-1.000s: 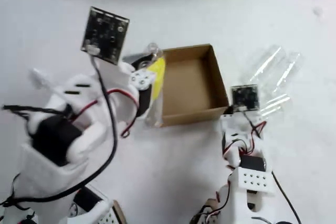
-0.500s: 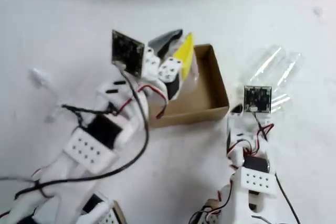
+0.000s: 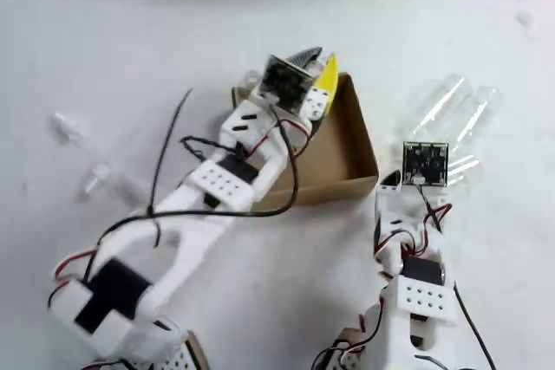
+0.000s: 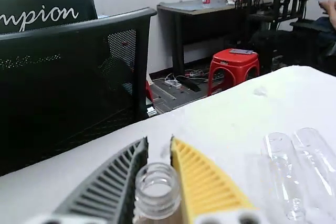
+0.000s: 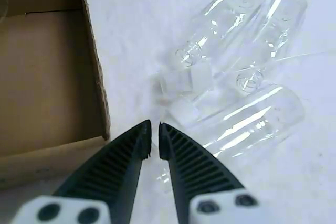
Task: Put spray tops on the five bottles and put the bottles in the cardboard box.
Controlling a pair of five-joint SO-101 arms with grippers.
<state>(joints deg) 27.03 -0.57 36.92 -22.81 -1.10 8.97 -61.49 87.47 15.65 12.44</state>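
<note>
My left gripper (image 4: pixel 159 142), with one grey and one yellow finger, is shut on the neck of a clear bottle (image 4: pixel 157 190) that has no spray top on it. In the high view this gripper (image 3: pixel 314 60) is over the far left corner of the cardboard box (image 3: pixel 360 149). Right of the box lie three clear bottles (image 3: pixel 451 114) close together. My right gripper (image 5: pixel 154 139) is shut and holds nothing, just short of these bottles (image 5: pixel 247 116) and a white spray top (image 5: pixel 186 82) beside them. The box wall (image 5: pixel 94 66) stands next to it.
Two loose spray tops (image 3: pixel 65 127) (image 3: pixel 97 179) lie on the white table far left of the box. The left arm (image 3: pixel 217 184) stretches diagonally across the table's left half. The right arm (image 3: pixel 408 249) stands at the front right. A chair and a stool stand beyond the table.
The left arm has swung right and forward, carrying the bottle from beside the box's left wall to above its far left corner. The right arm shifted slightly, then stayed still.
</note>
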